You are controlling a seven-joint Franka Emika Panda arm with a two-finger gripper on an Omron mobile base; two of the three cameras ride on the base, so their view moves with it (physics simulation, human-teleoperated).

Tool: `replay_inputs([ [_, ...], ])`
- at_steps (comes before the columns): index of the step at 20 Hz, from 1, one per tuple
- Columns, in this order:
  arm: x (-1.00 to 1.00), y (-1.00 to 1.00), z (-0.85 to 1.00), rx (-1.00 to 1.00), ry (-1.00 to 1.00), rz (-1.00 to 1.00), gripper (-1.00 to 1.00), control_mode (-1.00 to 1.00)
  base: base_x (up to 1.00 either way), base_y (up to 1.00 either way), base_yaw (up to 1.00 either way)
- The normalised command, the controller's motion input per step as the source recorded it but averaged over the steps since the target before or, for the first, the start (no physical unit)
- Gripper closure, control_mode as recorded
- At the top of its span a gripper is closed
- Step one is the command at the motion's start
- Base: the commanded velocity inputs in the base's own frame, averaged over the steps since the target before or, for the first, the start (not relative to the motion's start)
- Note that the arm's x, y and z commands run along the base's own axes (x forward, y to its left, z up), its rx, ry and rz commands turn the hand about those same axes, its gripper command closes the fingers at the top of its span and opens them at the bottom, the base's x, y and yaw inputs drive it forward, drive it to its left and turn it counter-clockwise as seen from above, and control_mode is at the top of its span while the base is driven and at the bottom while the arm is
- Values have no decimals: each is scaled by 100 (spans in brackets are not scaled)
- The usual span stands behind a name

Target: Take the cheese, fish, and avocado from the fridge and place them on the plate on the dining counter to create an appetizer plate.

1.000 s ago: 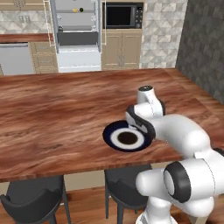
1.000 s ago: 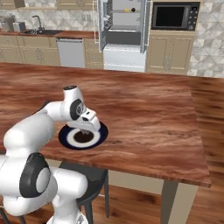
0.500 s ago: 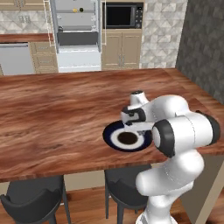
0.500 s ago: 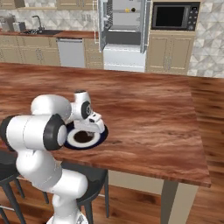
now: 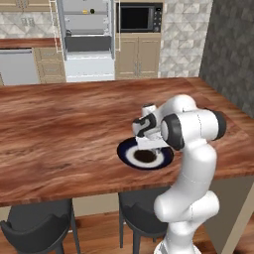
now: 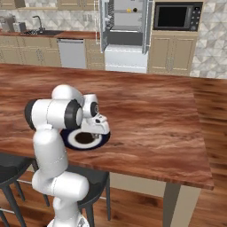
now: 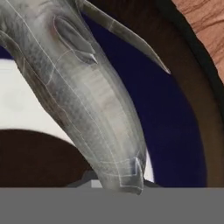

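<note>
Fish (image 7: 87,100), grey and scaly, fills the hand view from the upper left down to the bottom centre, its fin jutting down and to the right. It hangs just over the plate (image 7: 183,118), whose navy band and pale ring show behind it; a dark brown rounded shape, the plate's own centre, lies at the lower left of that view. Whether the jaws are clamped on the fish cannot be told, since the fingers are hidden behind it.

From the left base view, the gripper (image 5: 149,144) sits low over the plate (image 5: 130,151), which rests on the reddish-brown wood-grain dining counter (image 5: 59,134) near its front edge. A dark round patch, part of its pattern, lies in the plate's middle. The arm's white forearm and elbow crowd the plate's right side and hide part of it. In the right base view the gripper (image 6: 98,128) covers the plate's (image 6: 71,141) far rim, with the pattern (image 6: 83,138) dark in the centre.

Two dark stools (image 5: 37,228) stand under the counter's near edge. Well beyond the counter, the fridge (image 5: 88,39) stands open against the back wall, with a small yellow-orange spot, perhaps the cheese (image 5: 92,10), on an upper shelf. A black microwave (image 5: 138,17) sits in the beige cabinet just right of it, and a grey dishwasher (image 6: 73,53) is to its left, near a sink (image 6: 40,31).
</note>
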Motion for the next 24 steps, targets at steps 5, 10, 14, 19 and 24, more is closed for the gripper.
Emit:
replay_inputs([
  [5,-5,-3,-9,0,7,-3,-100,-100,0,0,0],
  [10,-58,0,50,0,-4,4,-100,-100,0,0,0],
  [14,-96,0,72,-3,-18,6,-100,-100,0,0,0],
  [19,-100,-4,83,-2,-25,2,-100,-100,0,0,0],
  [24,-100,-38,69,0,-17,0,-100,-100,0,0,0],
])
